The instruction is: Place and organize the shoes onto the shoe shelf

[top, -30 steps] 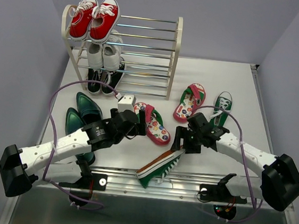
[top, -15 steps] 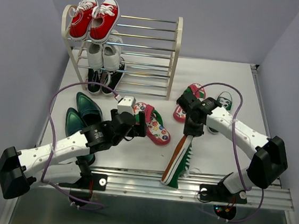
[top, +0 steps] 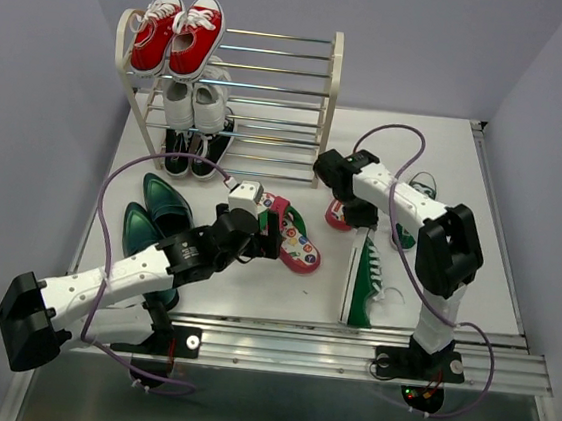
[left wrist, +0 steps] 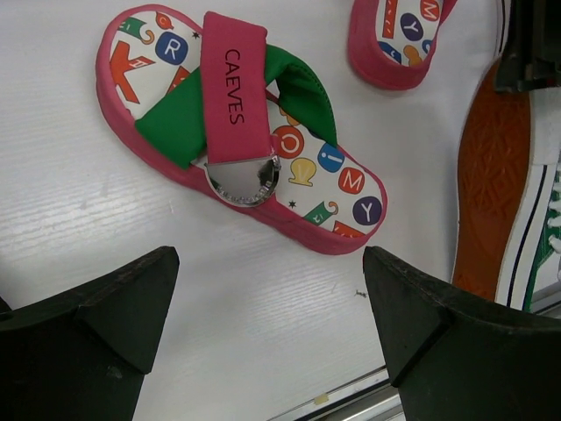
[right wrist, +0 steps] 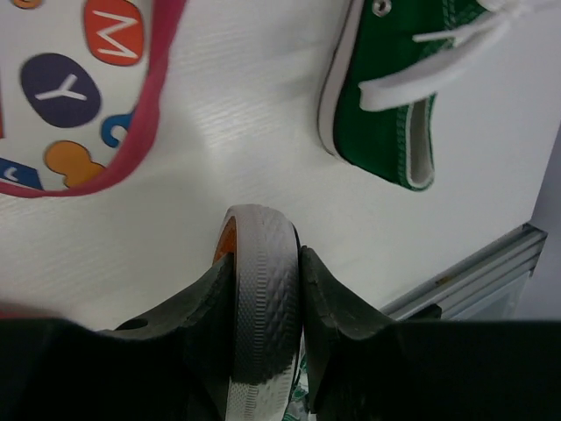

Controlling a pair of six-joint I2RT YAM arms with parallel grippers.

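My right gripper (top: 362, 222) is shut on the white toe cap of one green sneaker (top: 363, 282), which hangs heel-down over the table; the toe cap (right wrist: 259, 289) sits pinched between the jaws in the right wrist view. The other green sneaker (top: 420, 197) lies behind the arm and also shows in the right wrist view (right wrist: 399, 105). My left gripper (top: 277, 232) is open, just above one red-pink flip-flop (left wrist: 237, 132). The second flip-flop (top: 342, 210) is partly hidden by the right arm. Two teal high heels (top: 158, 214) lie at the left. The shoe shelf (top: 329, 105) stands at the back.
Red sneakers (top: 179, 34) sit on the shelf's top tier at its left end, white sneakers (top: 194, 103) below them and black ones (top: 192, 151) at the bottom. The shelf rods to their right are bare. A metal rail (top: 348, 338) runs along the near edge.
My right arm has swung the green sneaker from the front edge back and slightly right; the shoe turned from lying sideways to hanging straight. My left gripper has edged right, over the flip-flop.
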